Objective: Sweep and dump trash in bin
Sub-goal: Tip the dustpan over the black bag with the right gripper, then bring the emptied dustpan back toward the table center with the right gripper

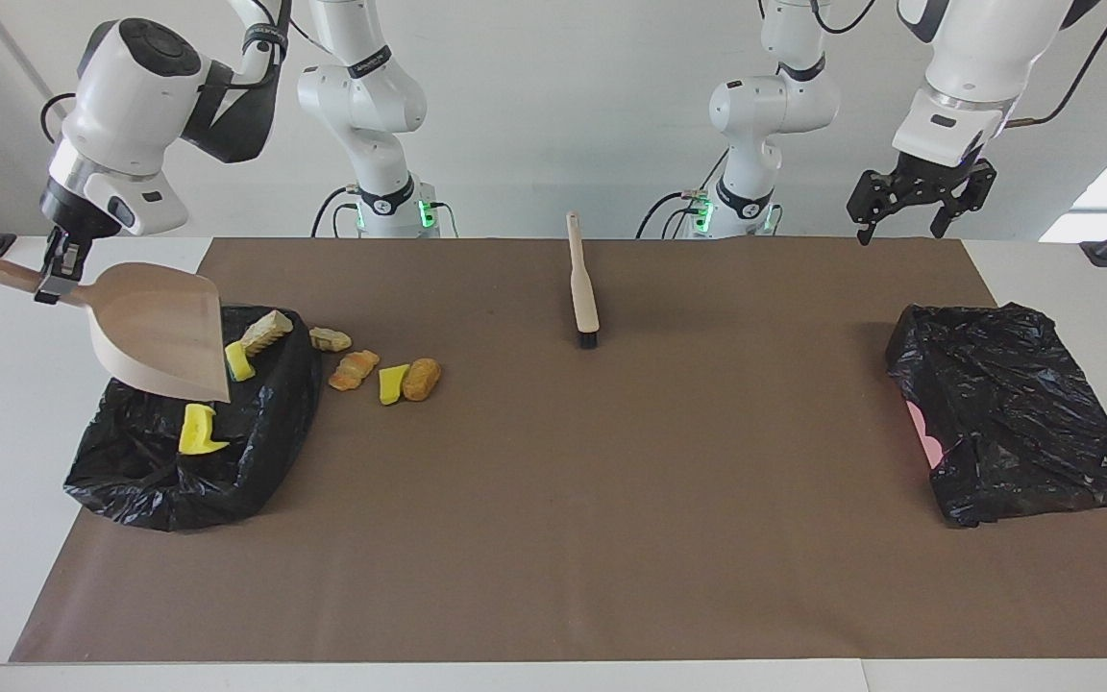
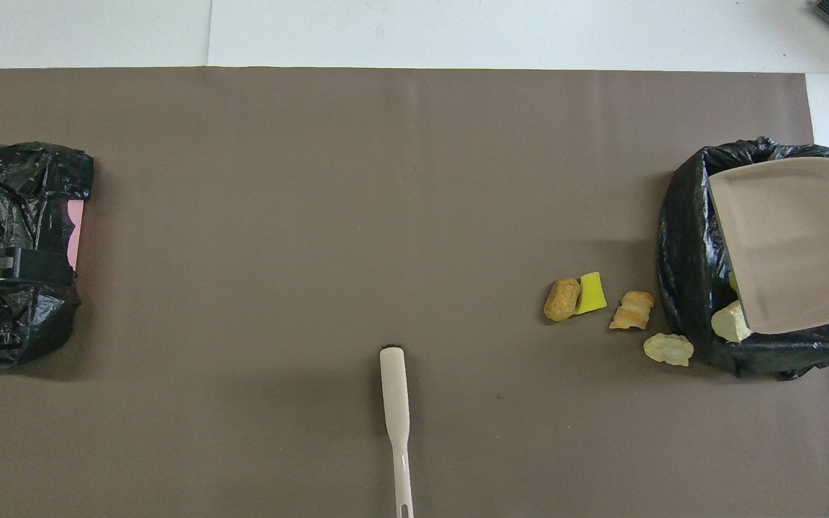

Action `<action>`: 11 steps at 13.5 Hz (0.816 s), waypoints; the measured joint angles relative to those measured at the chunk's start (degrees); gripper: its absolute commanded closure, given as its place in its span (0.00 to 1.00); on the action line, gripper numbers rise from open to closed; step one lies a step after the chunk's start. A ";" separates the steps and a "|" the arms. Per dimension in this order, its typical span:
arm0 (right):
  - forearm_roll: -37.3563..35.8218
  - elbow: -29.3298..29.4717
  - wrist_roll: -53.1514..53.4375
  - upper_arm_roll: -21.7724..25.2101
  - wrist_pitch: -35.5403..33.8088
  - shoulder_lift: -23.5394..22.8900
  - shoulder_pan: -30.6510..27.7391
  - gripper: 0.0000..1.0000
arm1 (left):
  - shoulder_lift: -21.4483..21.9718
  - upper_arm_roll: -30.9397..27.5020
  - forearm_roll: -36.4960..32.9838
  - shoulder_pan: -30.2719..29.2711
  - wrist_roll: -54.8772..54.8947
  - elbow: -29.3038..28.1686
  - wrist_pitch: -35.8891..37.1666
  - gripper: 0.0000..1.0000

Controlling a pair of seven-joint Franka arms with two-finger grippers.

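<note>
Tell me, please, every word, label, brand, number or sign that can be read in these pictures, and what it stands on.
Black bands on the arms' joints: white lettering, too small to read.
Dustpan, brush, both black bin bags, trash pieces and brown mat: no text, label or number visible.
Nothing else legible in either view.

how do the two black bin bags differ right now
The bag at the right arm's end lies open, with yellow and tan scraps inside; the bag at the left arm's end looks folded over, no scraps visible.

The dustpan, held by the right gripper, hangs tilted over the first; the open left gripper holds nothing.

A pink patch shows only at the second bag's edge.

Both are crinkled black plastic on the brown mat.
</note>
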State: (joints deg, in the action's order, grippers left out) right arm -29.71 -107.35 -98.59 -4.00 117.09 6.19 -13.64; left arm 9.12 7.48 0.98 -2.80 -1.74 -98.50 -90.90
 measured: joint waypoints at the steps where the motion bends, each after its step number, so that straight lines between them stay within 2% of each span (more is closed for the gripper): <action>1: 3.17 0.63 2.56 -0.05 -1.58 -0.24 0.01 1.00 | -0.03 -0.11 0.00 -0.01 0.14 0.00 0.23 0.00; 5: 11.41 1.53 17.96 -0.12 -8.68 -0.84 0.02 1.00 | -0.06 -0.44 0.00 -1.26 0.27 0.00 0.81 0.00; 11: 18.83 1.47 45.57 -1.34 -15.77 -1.41 1.86 1.00 | -0.07 0.35 0.05 -1.85 0.83 0.01 2.65 0.00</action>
State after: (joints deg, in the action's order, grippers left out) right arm -10.87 -105.87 -53.03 -5.34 101.32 4.79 -11.78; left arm 9.04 7.83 1.03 -4.65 -0.92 -98.49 -88.25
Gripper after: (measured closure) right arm 0.692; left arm 0.000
